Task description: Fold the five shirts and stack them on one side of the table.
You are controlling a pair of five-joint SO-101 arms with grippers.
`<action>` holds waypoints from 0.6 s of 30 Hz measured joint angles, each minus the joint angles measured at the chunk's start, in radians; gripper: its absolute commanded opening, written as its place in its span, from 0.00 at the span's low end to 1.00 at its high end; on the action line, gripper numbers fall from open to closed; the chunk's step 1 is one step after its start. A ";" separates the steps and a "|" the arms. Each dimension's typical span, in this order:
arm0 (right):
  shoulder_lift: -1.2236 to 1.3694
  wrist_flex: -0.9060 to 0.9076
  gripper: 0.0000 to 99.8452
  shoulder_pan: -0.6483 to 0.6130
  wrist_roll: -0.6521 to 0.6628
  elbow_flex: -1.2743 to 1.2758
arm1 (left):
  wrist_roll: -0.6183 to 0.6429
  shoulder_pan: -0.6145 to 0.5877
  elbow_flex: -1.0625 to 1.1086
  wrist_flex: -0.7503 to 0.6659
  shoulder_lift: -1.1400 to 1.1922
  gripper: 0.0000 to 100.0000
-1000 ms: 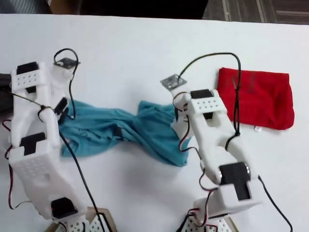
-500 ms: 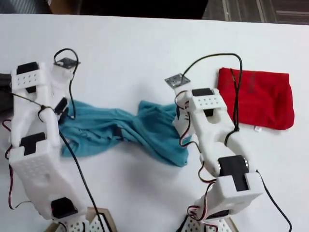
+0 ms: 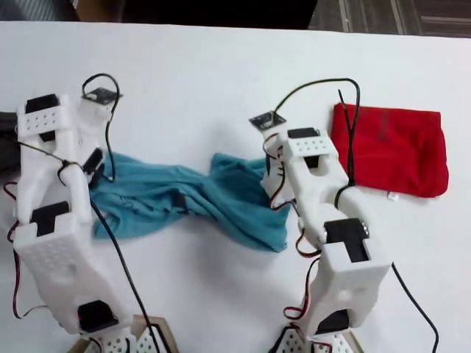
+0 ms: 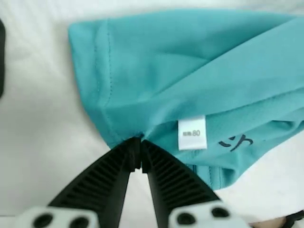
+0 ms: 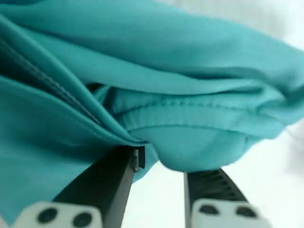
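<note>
— How do the jaws stand?

— The left gripper (image 4: 137,148) is pinched tight on a hemmed edge of the teal shirt (image 3: 191,195), just beside its white tag (image 4: 192,132). The right gripper (image 5: 161,173) has a clear gap between its jaws. A bulging fold of the same shirt sits at its tips and touches one finger (image 5: 134,160), but nothing is clamped.

— And the shirt itself?

— It lies on the table (image 3: 221,66) between the two arms, its long axis running from one arm across to the other. It is twisted and narrow at the middle, with one end at each gripper.

— So how far along is the task?

— Early, by the look of it. The red shirt (image 3: 394,151) lies folded flat on the right arm's side, apart from the teal one. That makes one of five done, and the teal one needs spreading before any fold.
</note>
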 measured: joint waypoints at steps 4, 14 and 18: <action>0.009 0.000 0.03 0.006 0.000 -0.014 | 0.000 0.000 0.000 0.000 0.000 0.03; -0.028 0.091 0.02 0.003 0.002 -0.104 | 0.000 0.002 0.000 0.000 0.000 0.03; -0.164 0.193 0.02 0.005 0.078 -0.249 | 0.000 0.048 -0.041 0.035 0.000 0.03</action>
